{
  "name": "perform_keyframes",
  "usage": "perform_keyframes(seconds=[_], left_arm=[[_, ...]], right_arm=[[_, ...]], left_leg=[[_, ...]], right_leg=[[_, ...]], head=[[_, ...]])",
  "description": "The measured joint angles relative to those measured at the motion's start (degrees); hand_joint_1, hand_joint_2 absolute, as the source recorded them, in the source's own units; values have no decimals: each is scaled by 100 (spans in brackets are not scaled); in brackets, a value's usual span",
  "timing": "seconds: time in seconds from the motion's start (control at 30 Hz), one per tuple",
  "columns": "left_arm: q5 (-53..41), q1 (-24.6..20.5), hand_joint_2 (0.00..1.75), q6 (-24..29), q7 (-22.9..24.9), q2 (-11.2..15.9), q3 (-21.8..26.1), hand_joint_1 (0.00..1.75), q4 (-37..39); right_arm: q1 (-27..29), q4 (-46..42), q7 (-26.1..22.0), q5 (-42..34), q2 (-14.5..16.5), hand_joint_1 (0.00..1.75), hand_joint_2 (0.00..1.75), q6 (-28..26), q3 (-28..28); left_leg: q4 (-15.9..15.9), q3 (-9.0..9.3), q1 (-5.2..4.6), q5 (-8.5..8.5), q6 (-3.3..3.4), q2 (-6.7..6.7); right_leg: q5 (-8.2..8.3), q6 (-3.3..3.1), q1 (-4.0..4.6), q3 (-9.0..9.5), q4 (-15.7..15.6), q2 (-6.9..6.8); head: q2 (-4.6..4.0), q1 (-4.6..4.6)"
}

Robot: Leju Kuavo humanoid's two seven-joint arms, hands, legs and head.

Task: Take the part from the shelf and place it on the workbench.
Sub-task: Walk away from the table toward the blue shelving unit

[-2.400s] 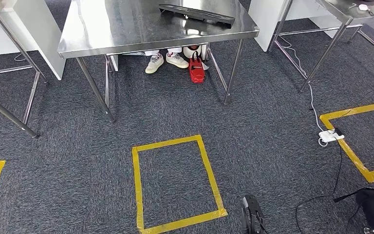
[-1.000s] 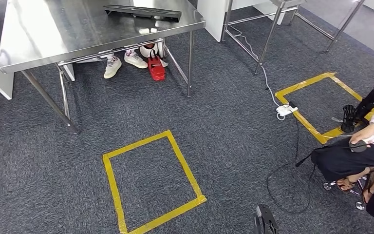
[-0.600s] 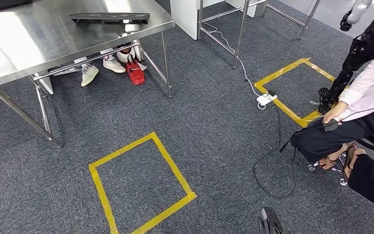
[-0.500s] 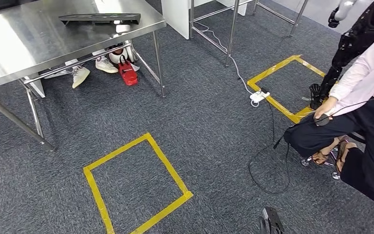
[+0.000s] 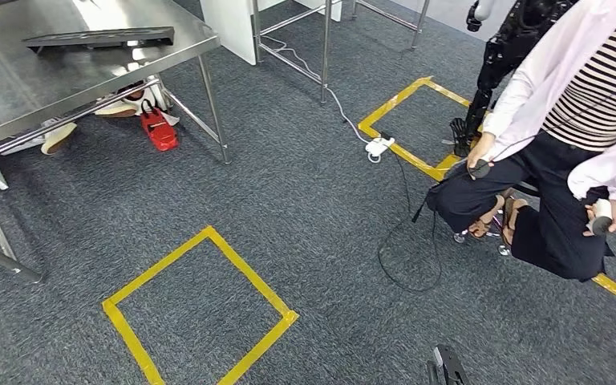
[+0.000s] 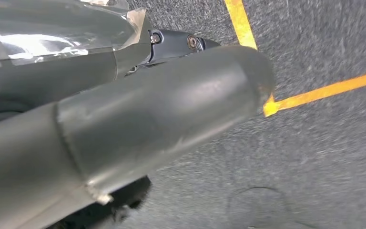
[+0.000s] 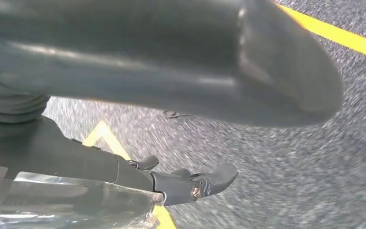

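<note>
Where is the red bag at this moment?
In the head view, the red bag stands on the carpet at the upper left, under the steel table, beside a person's pale shoes and near the table's front leg.

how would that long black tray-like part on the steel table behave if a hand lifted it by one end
The long black flat part on the shiny steel table looks rigid, likely moulded plastic, so it probably stays stiff. It is long and thin, so held at one end it may tilt. It seems light for its size.
</note>
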Motion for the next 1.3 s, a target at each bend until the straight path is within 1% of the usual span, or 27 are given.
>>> perform_keyframes(seconds=[0.03, 0.07, 0.13, 0.17, 0.23, 0.3, 0.33, 0.37, 0.43, 0.5, 0.53, 0.57, 0.6, 0.67, 0.73, 0.8, 0.83, 0.9, 0.97, 1.0, 1.03, 1.07, 1.1, 1.17, 1.23, 1.27, 1.3], left_arm=[[2, 2, 0, -1, 1, 0, -10, 0, 0], [8, 2, 0, -3, 1, -1, -19, 0, 0], [28, 0, 0, -12, -2, -4, -37, 0, -1], [40, -2, 0, -20, -6, -4, -47, 0, -1], [60, -3, 0, -36, -14, 0, -74, 0, -1], [104, -3, 0, -66, -22, 1, -96, 0, 0], [131, -5, 0, -83, -27, 0, -101, 0, 0], [151, -8, 0, -103, -33, -2, -103, 0, 0], [167, 3, 0, -124, -42, -4, -105, 0, 0], [170, 32, 0, -129, -45, 0, -106, 0, 0], [171, 44, 0, -130, -45, 3, -106, 0, 0], [171, 51, 0, -129, -45, 5, -106, 0, 0], [171, 54, 0, -129, -45, 5, -106, 0, 0], [171, 58, 0, -137, -45, 7, -106, 0, 1], [173, 67, 0, -176, -52, 6, -107, 0, 2], [182, 72, 0, -247, -71, 3, -109, 0, 2], [192, 71, 0, -279, -84, 0, -112, 0, 2], [213, 74, 0, -327, -112, -4, -117, 0, 2], [226, 99, 0, -354, -146, 5, -120, 0, 2], [234, 112, 0, -364, -159, 9, -122, 0, 2], [242, 121, 0, -377, -168, 11, -126, 0, 2], [252, 123, 0, -395, -172, 11, -132, 0, 2], [260, 124, 0, -417, -173, 11, -140, 0, 2], [264, 124, 0, -490, -174, 12, -175, 0, 2], [245, 132, 0, -569, -172, 20, -221, 0, 2], [229, 134, 0, -609, -166, 26, -243, 0, 2], [208, 132, 0, -651, -157, 33, -267, 0, 2]], right_arm=[[16, -1, 1, -18, -10, 0, 0, 0, 27], [30, -2, 2, -44, -22, 0, 0, 1, 51], [36, -10, 2, -135, -48, 0, 0, 10, 102], [29, -18, 1, -190, -60, 0, 0, 18, 132], [14, -36, -3, -285, -80, 0, 0, 41, 206], [12, -51, -21, -394, -109, 0, 0, 102, 299], [17, -58, -37, -446, -123, 0, 0, 140, 338], [21, -68, -51, -492, -134, 0, 0, 179, 370], [14, -87, -75, -532, -141, 0, 0, 216, 406], [11, -101, -84, -543, -145, 0, 0, 229, 445], [19, -104, -86, -545, -148, 0, 0, 231, 461], [28, -105, -86, -546, -150, 0, 0, 232, 472], [33, -107, -86, -547, -151, 0, 0, 232, 480], [27, -121, -89, -558, -149, 0, 0, 243, 492], [9, -140, -98, -597, -150, 0, 0, 294, 505], [25, -149, -105, -667, -171, 0, 0, 402, 527], [47, -152, -108, -710, -186, 0, 0, 462, 545], [67, -158, -114, -796, -216, 0, 0, 540, 598], [58, -168, -111, -897, -226, 0, 0, 568, 672], [55, -172, -101, -956, -226, 0, 0, 572, 719], [60, -173, -85, -1018, -226, 0, 0, 580, 769], [66, -175, -68, -1081, -226, 0, 0, 597, 821], [72, -176, -55, -1144, -229, 0, 0, 620, 870], [73, -186, -52, -1271, -246, 0, 0, 686, 935], [85, -200, -95, -1406, -267, 0, 0, 774, 968], [112, -205, -132, -1471, -279, 0, 0, 825, 981], [156, -207, -172, -1522, -293, 0, 0, 868, 1003]], left_leg=[[1, -3, -5, -1, -2, 80], [2, 0, -6, -4, -6, 154], [7, 17, -11, -18, -28, 288], [16, 26, -28, -32, -52, 348], [32, 44, -53, -62, -111, 456], [43, 57, -48, -91, -181, 539], [82, 50, -35, -138, -221, 469], [213, 1, -20, -250, -258, 321], [847, -263, 2, -651, -302, -47], [1609, -605, 8, -979, -305, -177], [1768, -686, 11, -984, -301, -186], [1690, -660, 16, -862, -294, -195], [1383, -530, 27, -640, -286, -234], [586, -183, 60, -223, -271, -479], [198, -19, 64, -109, -255, -664], [161, -12, 35, -116, -205, -581], [135, -9, 31, -96, -162, -508], [80, -6, 38, -51, -70, -359], [68, -17, 22, -42, -27, -188], [70, -23, 11, -44, -23, -96], [70, -26, 0, -45, -22, -11], [71, -27, -6, -46, -23, 65], [71, -23, -10, -47, -25, 136], [80, -7, -30, -61, -45, 262], [91, 7, -71, -87, -84, 376], [96, 15, -90, -100, -104, 434], [93, 26, -92, -111, -122, 493]], right_leg=[[6, 37, -1, 18, 35, -15], [105, 81, -2, 176, -205, -48], [384, 131, -3, 693, -1089, -254], [496, 127, 7, 901, -1460, -382], [567, 53, 31, 1024, -1712, -490], [588, -26, 20, 990, -1706, -356], [599, -59, -2, 986, -1712, -290], [615, -97, -28, 984, -1718, -228], [644, -148, -55, 979, -1721, -102], [656, -169, -46, 965, -1716, 40], [657, -168, -43, 965, -1713, 116], [657, -167, -44, 970, -1709, 195], [656, -165, -49, 978, -1703, 278], [655, -152, -46, 973, -1679, 436], [672, -102, -34, 916, -1662, 571], [713, -17, -27, 838, -1684, 699], [706, 16, -29, 803, -1670, 672], [534, 21, -6, 626, -1348, 393], [180, -21, 4, 253, -539, 79], [37, -22, 3, 71, -138, 24], [-30, -7, 3, -23, 97, 2], [-3, 22, 2, 13, 80, -15], [102, 54, 3, 171, -181, -51], [377, 78, 36, 679, -1087, -321], [538, 24, 92, 980, -1654, -544], [562, -8, 114, 1002, -1726, -553], [578, -34, 105, 989, -1723, -477]], head=[[0, 1], [0, 1], [0, 2], [0, 0], [0, -10], [0, -19], [0, -25], [0, -31], [0, -47], [0, -52], [0, -53], [0, -52], [0, -53], [0, -50], [0, -46], [0, -46], [0, -46], [0, -27], [0, -5], [0, 1], [0, 0], [0, 1], [0, 1], [0, 8], [0, 5], [0, 2], [0, -3]])
